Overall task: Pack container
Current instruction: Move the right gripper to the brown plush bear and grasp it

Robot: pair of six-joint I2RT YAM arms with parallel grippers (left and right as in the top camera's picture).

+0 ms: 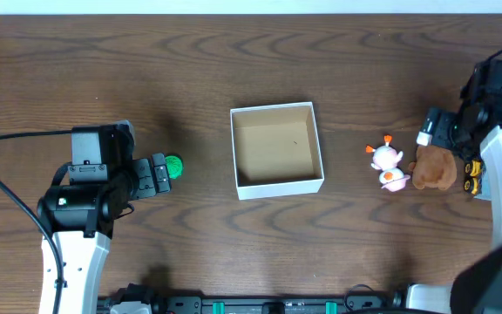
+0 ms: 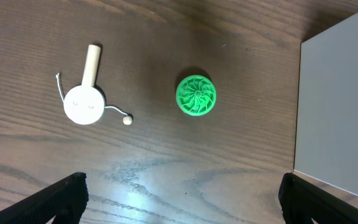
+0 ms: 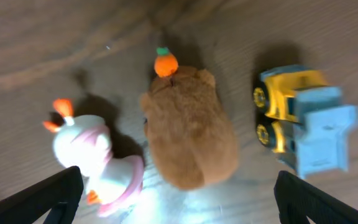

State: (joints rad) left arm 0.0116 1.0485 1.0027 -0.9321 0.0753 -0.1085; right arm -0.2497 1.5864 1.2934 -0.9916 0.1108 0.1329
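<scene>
Container: the container [image 1: 280, 185] has nothing in it yet. It sits on the surface [image 1: 234, 52] between the two arms, well off one finger's side of the left hand [image 2: 180, 198] and well apart from the right hand [image 3: 180, 200].
Left hand: fingers spread wide, holding nothing. The green spiral disc [image 2: 196, 95] lies ahead of it, roughly centred between the fingers.
Left worry: that disc looks flat and low, so imo the fingers could skate over it or just flick it away if they don't come right down to the surface.
Snag worry: the little rattle drum [image 2: 84, 103], off toward the other finger, has loose bead strings. A sloppy approach could catch one.
Right hand: also spread wide and empty. Its view is blurry tbh.
Right worry: the brown plush [image 3: 190, 134] sits dead centre ahead, with the white-and-pink toy [image 3: 95, 158] right up against it. Closing could pinch both or knock one over.
Truck worry: the yellow-and-blue toy truck [image 3: 303, 124] is near the other finger. It has wheels, so a bump probably sends it rolling.
Drop-off worry: the container looks like light cardboard, so clipping a wall could shove it.
</scene>
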